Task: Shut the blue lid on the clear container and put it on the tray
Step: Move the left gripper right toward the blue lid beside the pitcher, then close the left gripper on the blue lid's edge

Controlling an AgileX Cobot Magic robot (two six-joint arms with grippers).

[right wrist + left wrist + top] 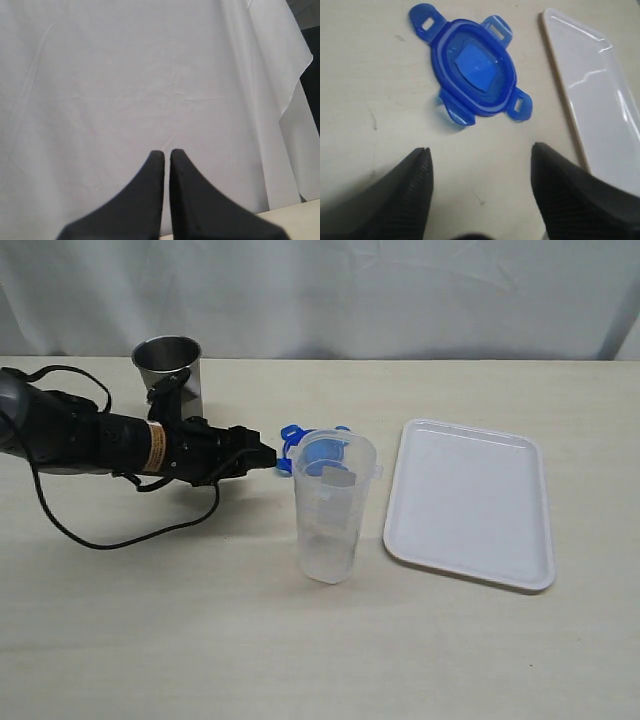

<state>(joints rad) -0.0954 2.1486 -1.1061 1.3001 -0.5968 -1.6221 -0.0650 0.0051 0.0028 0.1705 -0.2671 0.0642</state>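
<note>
**Surface and room.** You are working on a flat, matt table top [150, 640] of pale beige with a faint grain and a few small dark specks. A white cloth backdrop [400, 290] hangs behind it in soft creases. The right wrist view shows only this cloth and one corner of the table.

**Task items.**
- **Lid:** The blue lid [475, 75] lies flat on the table, off the canister. It is glossy bright blue plastic, roundish with a raised rim. Four slotted flaps stick out from it, and there is a paler square patch at its centre.
- **Canister:** In the exterior view the lid sits just behind the clear container [335, 510] and is partly seen through its wall. You cannot tell from that view whether the two touch. The container stands upright with an open mouth. It is translucent, rounded-square and slightly tapered toward its base.
- **Tray:** The tray [470, 500] lies near the container on its right, apart from it. It is smooth white plastic, rectangular with rounded corners and a low rim, and it reflects the light.

**Other items.** A steel cup [167, 365] with a polished wall stands upright at the back left of the table.

**Grippers.**
- **Left:** Your left gripper [481, 148] reaches in low from the left and points at the lid. Its black textured fingers [405, 200] are spread wide with only bare table between them. They stop short of the lid and hold nothing.
- **Right:** Your right gripper [163, 152] faces the backdrop. Its dark fingers are pressed together and empty.
</note>
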